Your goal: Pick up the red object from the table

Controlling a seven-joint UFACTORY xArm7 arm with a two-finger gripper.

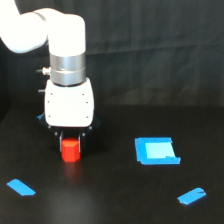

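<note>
Your gripper (70,146) points straight down with the red object (70,150) between its fingers, apparently clenched, just above the table (115,200).

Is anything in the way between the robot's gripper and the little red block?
No, nothing visible is. The red block sits right at the gripper, between its dark fingers, just above or on the black table. The blue square and blue tape strips lie off to the sides, well apart from it.

Red object (70,150) under claw (70,145), square patch (156,151) toward exterior view's right.
</note>
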